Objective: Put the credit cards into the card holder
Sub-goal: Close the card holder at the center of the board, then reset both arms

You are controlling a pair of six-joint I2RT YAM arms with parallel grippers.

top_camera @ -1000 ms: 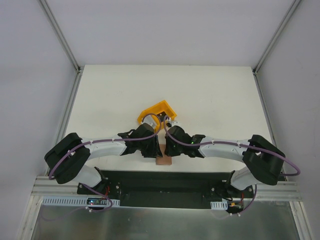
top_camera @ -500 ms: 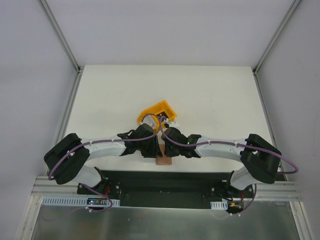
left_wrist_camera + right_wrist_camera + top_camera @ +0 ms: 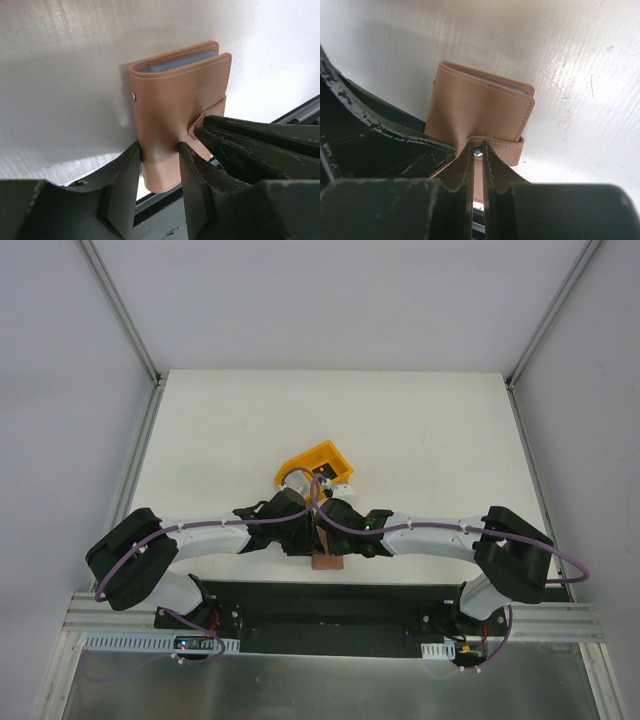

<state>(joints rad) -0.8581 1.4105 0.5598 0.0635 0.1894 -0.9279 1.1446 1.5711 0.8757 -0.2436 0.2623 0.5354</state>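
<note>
My right gripper [image 3: 477, 150] is nearly pressed together, pinching the tab [image 3: 500, 147] at its snap, bottom centre of that view. Left gripper [image 3: 159, 149] clamps the holder [image 3: 175, 95] by its lower end, mid-frame. Cards [image 3: 176, 61] show at its top edge (tucked in, looks like). I'd squeeze square on the snap, with the left bracing and no twisting.

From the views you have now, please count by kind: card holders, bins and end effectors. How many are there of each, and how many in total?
Card holders: 1, the brown card holder
Bins: 1, the yellow bin
End effectors: 2, the left end effector and the right end effector
Total: 4
</note>
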